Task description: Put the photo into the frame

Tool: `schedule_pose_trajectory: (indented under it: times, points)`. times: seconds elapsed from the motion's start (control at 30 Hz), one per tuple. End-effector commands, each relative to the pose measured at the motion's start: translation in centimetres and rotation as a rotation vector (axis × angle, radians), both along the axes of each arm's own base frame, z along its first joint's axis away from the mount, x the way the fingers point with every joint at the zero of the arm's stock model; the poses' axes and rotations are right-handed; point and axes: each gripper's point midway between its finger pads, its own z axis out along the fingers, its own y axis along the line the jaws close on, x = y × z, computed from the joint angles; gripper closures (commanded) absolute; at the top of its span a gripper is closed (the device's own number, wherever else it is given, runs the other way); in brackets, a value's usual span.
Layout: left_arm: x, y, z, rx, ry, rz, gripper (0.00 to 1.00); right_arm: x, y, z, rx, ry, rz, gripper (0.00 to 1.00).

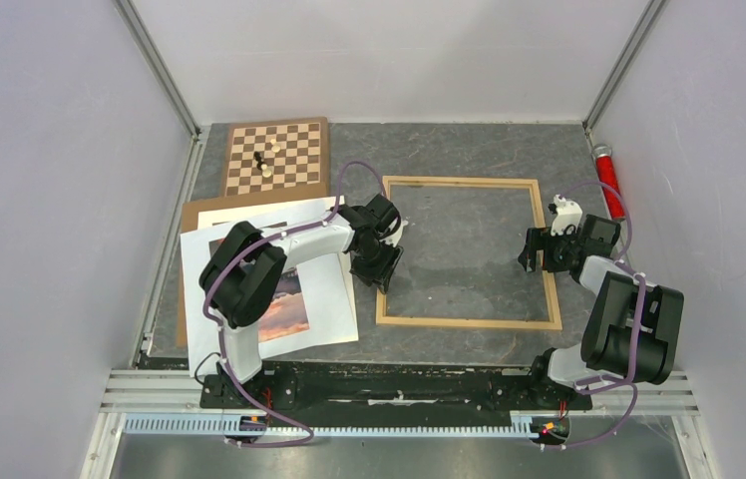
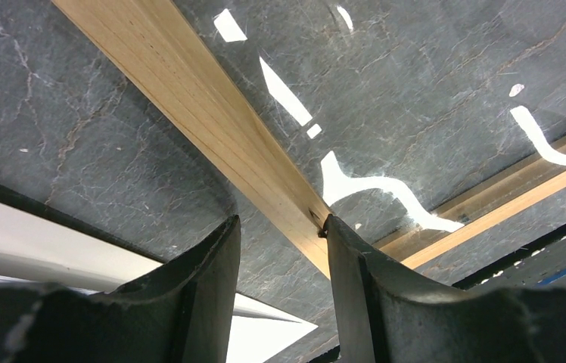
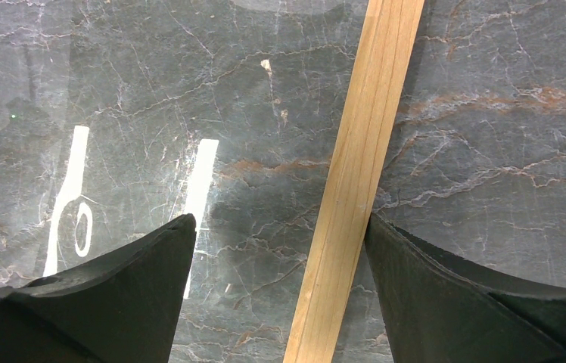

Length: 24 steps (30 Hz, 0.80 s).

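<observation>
Much of the photo (image 1: 289,314) is covered by the left arm (image 1: 247,274) in the top view — only a strip of orange sky is seen. The left rail of the frame (image 1: 469,321) is partly hidden beneath the left gripper (image 1: 379,273), and its rails are cut off by the edges in both wrist views. The chess pieces (image 1: 263,163) are too small to be told apart — the brown backing board (image 1: 189,214) is mostly buried under white sheets (image 1: 334,299).

Bright, even light is coming from overhead, laying soft shadows on the table (image 1: 469,150). White glare streaks are bouncing off the glossy surface within the frame (image 2: 204,113). Both wrist views are softening and darkening along their bottom edges.
</observation>
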Motion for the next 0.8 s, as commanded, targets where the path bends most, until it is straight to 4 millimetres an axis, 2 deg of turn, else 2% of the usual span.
schedule_pose_trajectory:
  times: [0.0,0.3,0.5,0.77]
  points:
    - [-0.2,-0.9,-0.9,-0.02,0.018,0.004,0.47,-3.2,1.8,-2.7,0.084,0.147,0.006,0.15]
    - [0.0,-2.1,-1.3,-0.02,0.02,0.002,0.47,-3.2,1.9,-2.7,0.084,0.147,0.005,0.15]
    - [0.0,-1.9,-1.8,-0.003,0.022,0.01,0.47,-3.3,1.8,-2.8,0.08,0.15,0.004,0.15]
    - [1.0,-2.0,-0.1,-0.018,-0.033,0.015,0.47,-3.2,1.8,-2.7,0.079,0.147,0.004,0.15]
